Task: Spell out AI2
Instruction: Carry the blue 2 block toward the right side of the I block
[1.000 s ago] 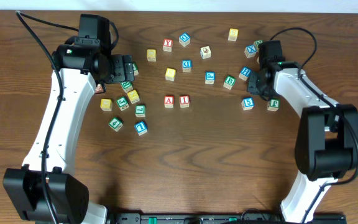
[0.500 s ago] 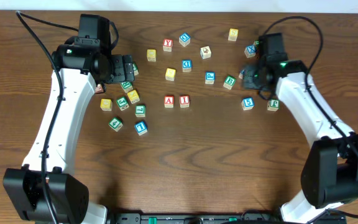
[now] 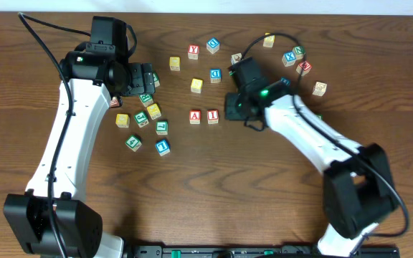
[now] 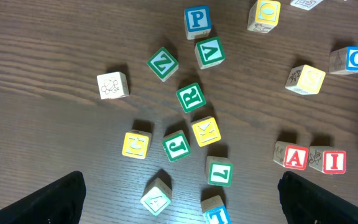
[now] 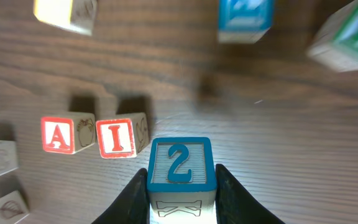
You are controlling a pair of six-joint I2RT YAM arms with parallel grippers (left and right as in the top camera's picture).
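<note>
The right claw is clamped on the blue 2 block, one finger on each side face and the numeral facing up. In the right wrist view this block sits just beside the red I block, on the side away from the red A block, and a little lower than the I block in the picture, its corner overlapping the I block's corner. The 2 block hangs above the wooden worktop. The A block touches or nearly touches the I block, both letters upright in a row.

From overhead, the right claw covers the spot just beside the I block. The left claw hovers well apart from the I block, past the A block, over a loose cluster of green and yellow blocks. Its fingers stand wide with nothing between them
</note>
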